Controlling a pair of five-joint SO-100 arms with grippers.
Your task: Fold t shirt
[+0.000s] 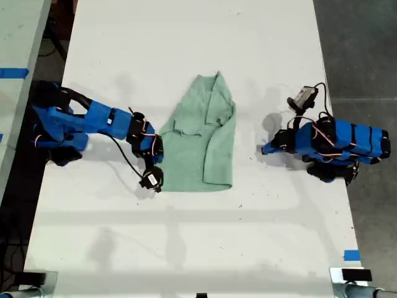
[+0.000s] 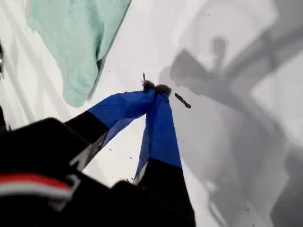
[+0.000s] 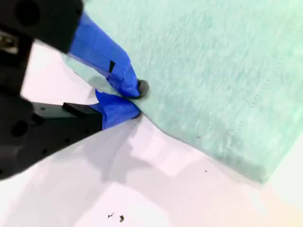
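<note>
The small pale mint-green soft fabric t-shirt (image 1: pixel 201 139) lies near the middle of the white table (image 1: pixel 186 37), partly folded, with one side laid over the body. Its long axis runs from the far edge of the table toward the near edge in the exterior view; the narrow end points to the far side and the wide straight hem to the near side. My second gripper (image 3: pixel 135 100), on the arm at the exterior view's left, has its blue-taped jaws pinched onto the edge of the shirt. My first gripper (image 2: pixel 155 87), at the exterior view's right, has its tips pressed together with nothing between them, on bare table apart from the shirt.
</note>
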